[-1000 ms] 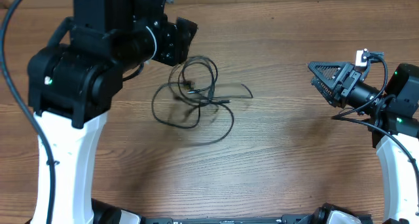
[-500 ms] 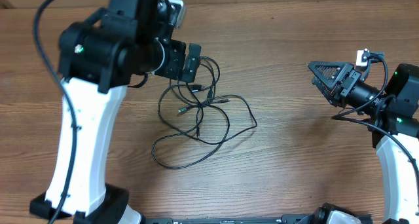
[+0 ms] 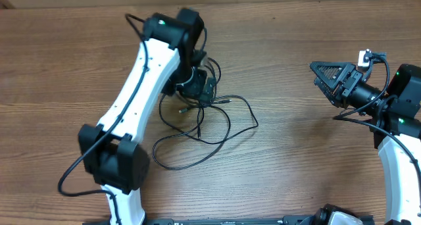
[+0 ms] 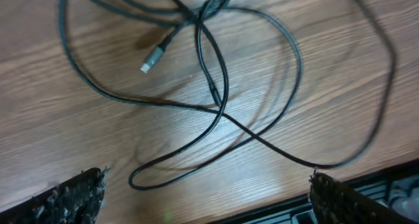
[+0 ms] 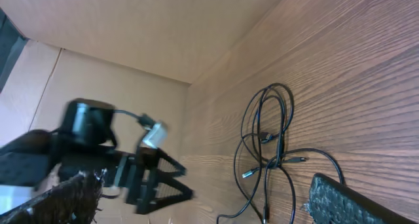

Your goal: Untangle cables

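1. At table (image 3: pixel 296 159) centre, a little toward 10 o'clock, the cables (image 3: pixel 200 120) lie in one loose tangle, with loops crossing at a knot.
2. The left claw (image 4: pixel 208 196) hangs just over the knot's 12 o'clock edge, jaws wide apart, holding nothing.
3. The tangle's long axis runs from 1 o'clock to 7 o'clock. A free plug (image 4: pixel 149 59) lies beside the knot.
4. The right claw (image 3: pixel 327 80), also spread and empty, sits well apart at 3 o'clock, so the left arm is much nearer for the next grasp.
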Robot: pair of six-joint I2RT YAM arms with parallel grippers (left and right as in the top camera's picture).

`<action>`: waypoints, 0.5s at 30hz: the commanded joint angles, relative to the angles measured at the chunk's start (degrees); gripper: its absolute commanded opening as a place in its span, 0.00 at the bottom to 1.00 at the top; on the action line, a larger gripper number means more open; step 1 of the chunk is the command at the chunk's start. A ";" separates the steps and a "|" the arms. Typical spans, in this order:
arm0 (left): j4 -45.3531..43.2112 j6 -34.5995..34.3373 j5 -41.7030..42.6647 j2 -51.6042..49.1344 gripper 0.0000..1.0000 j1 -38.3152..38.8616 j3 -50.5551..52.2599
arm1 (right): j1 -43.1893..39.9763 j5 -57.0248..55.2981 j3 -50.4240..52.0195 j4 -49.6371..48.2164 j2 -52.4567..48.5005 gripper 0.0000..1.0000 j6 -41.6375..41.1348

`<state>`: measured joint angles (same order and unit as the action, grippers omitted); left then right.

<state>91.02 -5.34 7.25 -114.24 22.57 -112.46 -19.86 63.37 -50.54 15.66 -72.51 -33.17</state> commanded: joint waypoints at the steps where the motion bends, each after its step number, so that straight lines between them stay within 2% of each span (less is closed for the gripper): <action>1: -1.55 1.92 -1.18 -1.64 1.00 1.68 3.37 | -0.13 -1.77 -0.33 -0.31 0.37 1.00 0.48; 6: -7.15 -0.72 -5.75 -2.67 1.00 3.13 10.40 | -0.13 -1.86 -0.33 -0.28 0.37 1.00 0.48; 15: -18.40 -2.01 -6.21 -2.67 0.99 3.13 24.55 | -0.13 -1.88 -0.33 -0.31 0.37 1.00 0.48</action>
<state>74.46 -6.09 2.02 -116.18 25.65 -90.98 -19.84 61.89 -50.54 15.59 -72.51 -33.21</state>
